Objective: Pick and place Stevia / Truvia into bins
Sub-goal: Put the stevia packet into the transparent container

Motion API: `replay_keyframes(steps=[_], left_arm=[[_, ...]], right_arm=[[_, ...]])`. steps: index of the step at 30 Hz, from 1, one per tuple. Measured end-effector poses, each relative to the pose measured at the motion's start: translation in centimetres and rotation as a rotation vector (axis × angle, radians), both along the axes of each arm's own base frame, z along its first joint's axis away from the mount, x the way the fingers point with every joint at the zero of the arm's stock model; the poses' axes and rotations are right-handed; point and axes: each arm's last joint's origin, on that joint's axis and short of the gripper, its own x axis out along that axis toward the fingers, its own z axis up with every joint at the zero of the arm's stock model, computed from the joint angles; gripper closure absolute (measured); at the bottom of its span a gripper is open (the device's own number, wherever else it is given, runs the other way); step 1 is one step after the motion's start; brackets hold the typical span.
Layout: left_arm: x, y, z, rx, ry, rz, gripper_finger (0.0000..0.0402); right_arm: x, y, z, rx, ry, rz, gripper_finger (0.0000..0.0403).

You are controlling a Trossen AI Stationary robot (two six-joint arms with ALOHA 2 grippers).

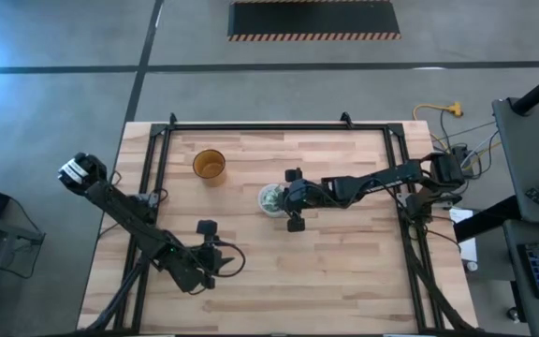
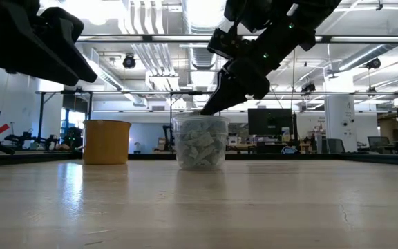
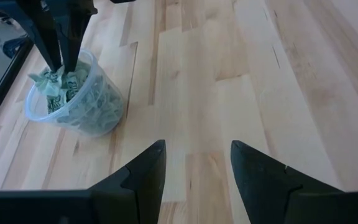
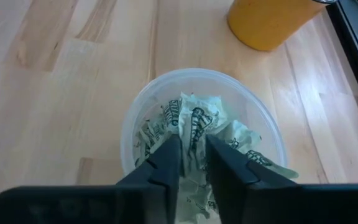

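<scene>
Right tool (image 4: 192, 163) is down over the clear plastic cup (image 4: 140, 112), which stands near the middle of the wooden counter (image 1: 344, 262). Its two dark fingers (image 4: 166, 158) dip into the cup's mouth, jaws standing narrow with a sliver of gap between them. A pale green and white sachet (image 4: 194, 121) sits in that gap at the fingertips; cannot tell from the pictures whether the fingers pinch it or merely touch it.

The cup is packed with sachets, crumpled and heaped, the top ones poking above the rim. Low view shows the pile (image 2: 200, 145) filling most of the cup's height, with the right arm slanting in from above and its fingertips at the rim. Left wrist view confirms it from the other side: the right arm's fingers (image 3: 58, 37) stand in the heap, with green paper bunched around the tips.

Amber cup (image 1: 210, 165) stands apart from the clear cup, toward the far left part of the counter. Its contents cannot be made out.

Left tool (image 3: 194, 171) waits near the front left of the counter, well apart from both cups, jaws fairly wide with nothing between them, pointed across bare wood toward the clear cup.

No loose sachets seen lying on the counter surface.
</scene>
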Motion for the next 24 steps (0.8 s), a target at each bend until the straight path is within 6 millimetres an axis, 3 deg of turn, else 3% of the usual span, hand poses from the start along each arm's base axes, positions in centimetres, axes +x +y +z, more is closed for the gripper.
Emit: replay_keyframes(steps=[11,19,24], left_arm=[[-0.1,0.1,-0.1,0.001,0.002,0.001,0.0237],[-0.1,0.1,-0.2,0.001,0.003,0.000,0.0237],[-0.1,0.1,-0.2,0.001,0.003,0.001,0.0237]], right_arm=[[0.1,0.0,0.7,-0.016,-0.038,0.004,0.0251],[0.1,-0.1,1.6,-0.015,-0.070,-0.032,0.0248],[0.4,-0.4,0.5,-0.069,-0.042,-0.108,0.0265]])
